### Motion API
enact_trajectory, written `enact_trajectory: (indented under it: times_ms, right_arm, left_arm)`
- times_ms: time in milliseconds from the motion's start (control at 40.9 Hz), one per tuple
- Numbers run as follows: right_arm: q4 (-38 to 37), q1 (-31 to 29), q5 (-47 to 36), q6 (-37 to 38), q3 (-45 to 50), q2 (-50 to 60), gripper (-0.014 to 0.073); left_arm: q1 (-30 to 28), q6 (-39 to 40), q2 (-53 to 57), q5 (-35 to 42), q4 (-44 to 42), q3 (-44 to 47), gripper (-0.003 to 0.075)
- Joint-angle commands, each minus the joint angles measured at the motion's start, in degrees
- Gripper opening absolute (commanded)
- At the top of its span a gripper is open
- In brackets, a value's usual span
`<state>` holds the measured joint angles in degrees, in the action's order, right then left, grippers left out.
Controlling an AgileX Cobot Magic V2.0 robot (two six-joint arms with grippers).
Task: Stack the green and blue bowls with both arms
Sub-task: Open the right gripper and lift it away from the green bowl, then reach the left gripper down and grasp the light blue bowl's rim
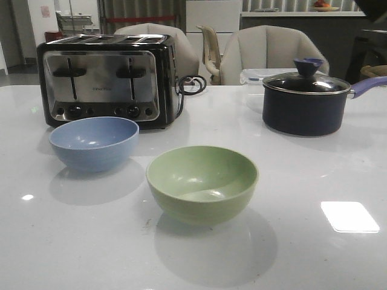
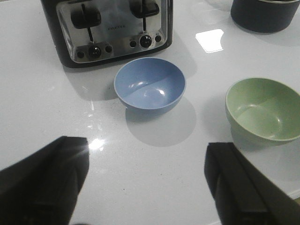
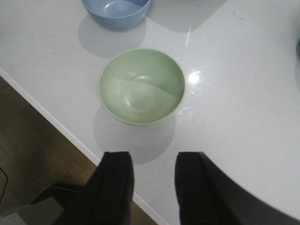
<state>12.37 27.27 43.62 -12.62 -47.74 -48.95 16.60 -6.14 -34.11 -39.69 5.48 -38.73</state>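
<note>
Pale sage green and dusty blue mark the two task items, both upright and empty on the white glossy bench (image 1: 338, 175). The green bowl (image 1: 202, 181) sits near the bench's front centre; the blue bowl (image 1: 94, 142) stands apart from it, to the left and further back, just in front of the toaster (image 1: 109, 78) without touching it. A dark saucepan (image 1: 305, 103) with a glass lid and purple handle rests at the right rear, well apart from both bowls. The left tool (image 2: 145, 183) hangs above the bench with its jaws spread wide and nothing between them — the blue bowl (image 2: 150, 86) lies ahead of it, the green bowl (image 2: 262, 110) off to one side. The right tool (image 3: 154, 187) is likewise released, its two dark fingers (image 3: 115, 187) parted and empty, positioned over the bench edge with the green bowl (image 3: 140, 86) directly ahead and the blue bowl (image 3: 117, 11) beyond. Neither tool touches a bowl.
</note>
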Motion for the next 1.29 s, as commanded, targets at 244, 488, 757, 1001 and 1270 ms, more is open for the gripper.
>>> enact_trajectory:
  times_ms: [244, 488, 757, 1001, 1270]
  right_arm:
    - [0.88, -0.22, -3.53, -0.33, 1.49, 4.93, 0.036]
    - [0.88, -0.22, -3.53, -0.33, 1.49, 4.93, 0.036]
    - [0.88, -0.22, -3.53, -0.33, 1.49, 4.93, 0.036]
    - [0.88, -0.22, -3.53, -0.33, 1.49, 4.93, 0.036]
    - [0.88, -0.22, -3.53, -0.33, 1.49, 4.93, 0.036]
  left_arm:
    - [0.41, -0.11, -16.64, 0.44, -2.14, -9.71, 0.056]
    - [0.3, -0.11, -34.97, -0.7, -2.71, -20.04, 0.056]
    - [0.07, -0.11, -54.3, -0.83, -2.71, -32.26, 0.056]
    - [-2.76, 0.47, -68.16, -2.31, -2.71, -43.41, 0.056]
    - [-5.4, 0.47, -76.91, -0.35, -2.19, -47.89, 0.056]
